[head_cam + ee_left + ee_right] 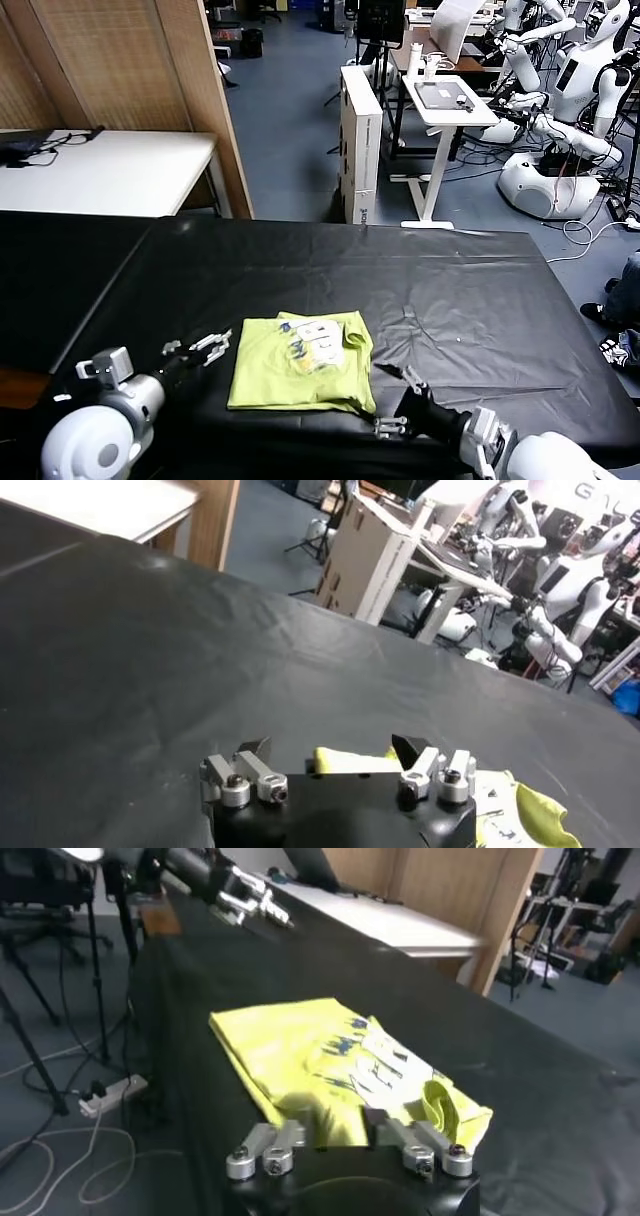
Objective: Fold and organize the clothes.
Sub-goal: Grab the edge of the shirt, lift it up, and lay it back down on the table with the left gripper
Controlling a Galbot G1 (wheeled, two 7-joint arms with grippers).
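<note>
Folded T-shirt lying compact on black counter, print up. Left tool and right tool both spread apart, empty, flanking it. Folding seemingly done; perhaps tidying left.

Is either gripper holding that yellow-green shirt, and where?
Neither. The folded lime yellow-green cotton T-shirt lies free on the table; left gripper and right gripper are open beside it.

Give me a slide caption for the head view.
Folded lime T-shirt on black table, open left gripper and right gripper flanking it.
</note>
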